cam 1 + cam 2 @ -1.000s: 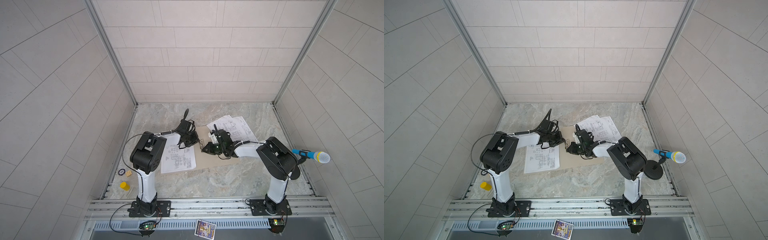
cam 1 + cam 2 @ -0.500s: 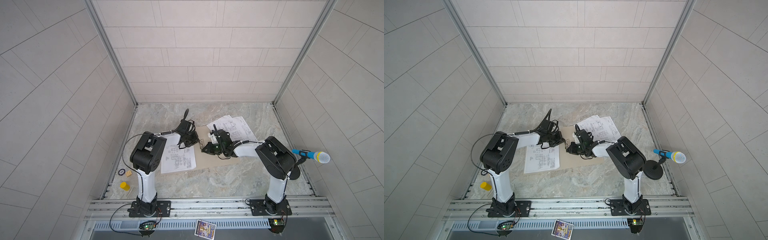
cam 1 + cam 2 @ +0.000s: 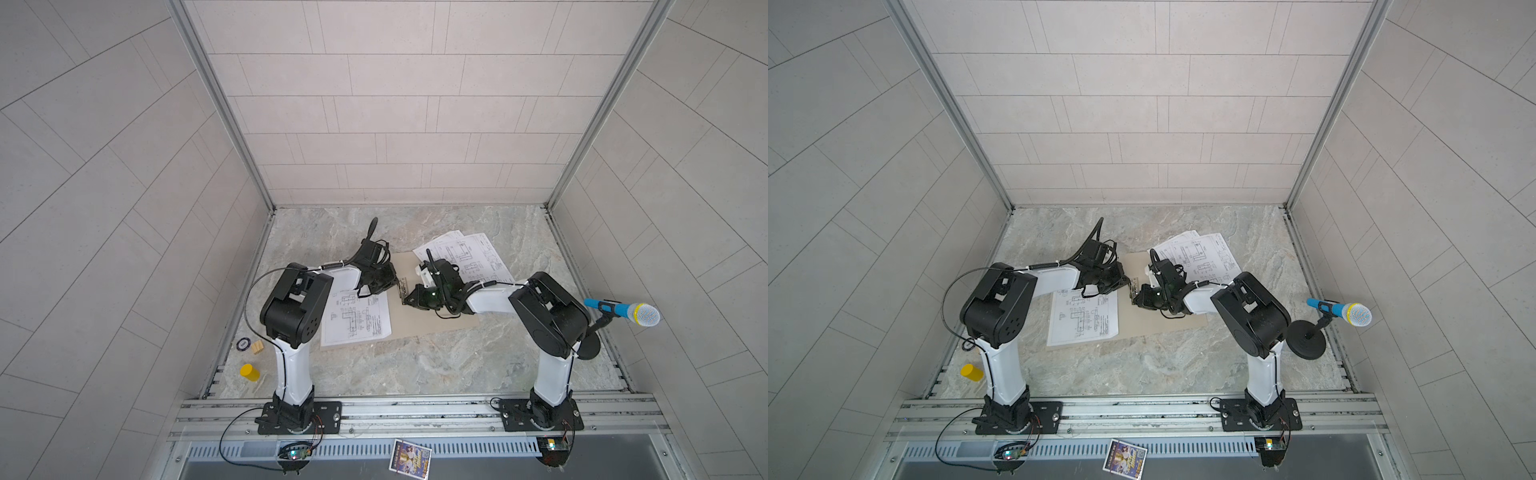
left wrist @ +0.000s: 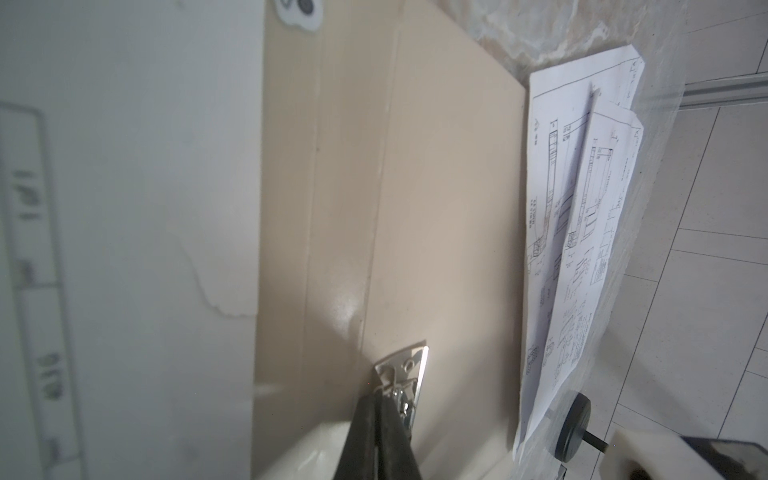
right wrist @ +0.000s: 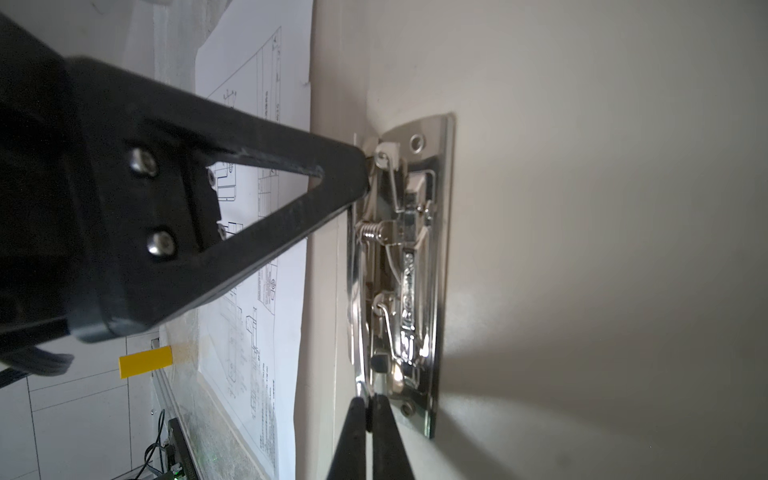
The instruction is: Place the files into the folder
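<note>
Left tool (image 4: pixel 382 401): clenched, pressing the clip (image 5: pixel 409 266) at one end.
Right tool (image 5: pixel 369 405): pinching the clip's lever edge.
Folder (image 5: pixel 582 187): needing pinning flat while the lever is lifting gently.

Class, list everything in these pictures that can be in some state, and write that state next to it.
folder, open and lying flat
metal clip, on the folder's spine, no sheet under it
left gripper, shut, tips against one end of the clip
right gripper, shut, pinching the clip's other end
single sheet, flat on one half of the folder, unclipped
loose sheets, outside the folder, overlapping each other
</note>
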{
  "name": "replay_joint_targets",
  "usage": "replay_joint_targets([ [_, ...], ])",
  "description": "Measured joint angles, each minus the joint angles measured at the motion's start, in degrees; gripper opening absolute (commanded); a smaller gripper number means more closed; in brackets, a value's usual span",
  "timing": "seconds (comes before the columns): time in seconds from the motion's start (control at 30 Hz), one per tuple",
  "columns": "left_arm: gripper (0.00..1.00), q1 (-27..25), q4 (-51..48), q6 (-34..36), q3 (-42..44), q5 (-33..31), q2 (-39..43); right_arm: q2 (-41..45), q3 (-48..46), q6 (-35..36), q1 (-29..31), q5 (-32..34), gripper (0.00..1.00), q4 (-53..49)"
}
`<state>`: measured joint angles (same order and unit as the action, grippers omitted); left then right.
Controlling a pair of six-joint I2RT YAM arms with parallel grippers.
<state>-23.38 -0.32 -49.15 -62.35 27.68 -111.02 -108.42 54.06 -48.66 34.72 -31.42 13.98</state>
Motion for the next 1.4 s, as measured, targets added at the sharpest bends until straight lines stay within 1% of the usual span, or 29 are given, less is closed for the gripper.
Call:
replay_joint_targets([
  [0.17, 0.03, 0.0, 0.0, 0.2, 0.0, -0.5, 0.0, -0.7, 0.4, 0.2, -0.1, -0.6, 0.04, 0.5],
  [0.27, 0.02, 0.0, 0.0, 0.2, 0.0, -0.6, 0.0, -0.7, 1.0, 1.0, -0.1, -0.6, 0.0, -0.5],
  [0.57, 0.03, 0.0, 0.0, 0.2, 0.0, -0.7, 0.0, -1.1, 3.2, 4.0, 0.0, -0.2, 0.0, -4.5],
  [0.8, 0.03, 0.1, 0.0, 0.3, 0.0, -0.9, 0.0, -1.6, 5.2, 6.8, 0.5, 1.5, 0.0, -7.8],
  [1.0, 0.03, 0.1, 0.0, 0.3, 0.0, -0.9, 0.0, -1.7, 5.6, 7.9, 0.8, 2.4, 0.0, -8.5],
  [1.07, 0.03, 0.1, 0.0, 0.4, 0.0, -0.9, 0.0, -1.7, 5.4, 7.7, 0.8, 2.3, 0.08, -8.0],
  [1.1, 0.03, 0.1, 0.0, 0.4, 0.0, -0.9, 0.0, -1.7, 5.3, 7.5, 0.8, 2.1, 0.15, -7.7],
  [1.13, 0.03, 0.1, 0.0, 0.3, 0.0, -0.9, 0.0, -1.7, 5.1, 7.1, 0.8, 1.9, 0.18, -7.2],
  [1.27, 0.03, 0.1, 0.0, 0.3, 0.0, -0.8, 0.0, -1.7, 4.0, 5.8, 0.9, 1.2, 0.2, -5.2],
  [1.4, 0.03, 0.1, 0.0, 0.4, 0.0, -0.8, 0.0, -1.7, 3.9, 4.9, 0.9, 0.9, 0.19, -4.7],
])
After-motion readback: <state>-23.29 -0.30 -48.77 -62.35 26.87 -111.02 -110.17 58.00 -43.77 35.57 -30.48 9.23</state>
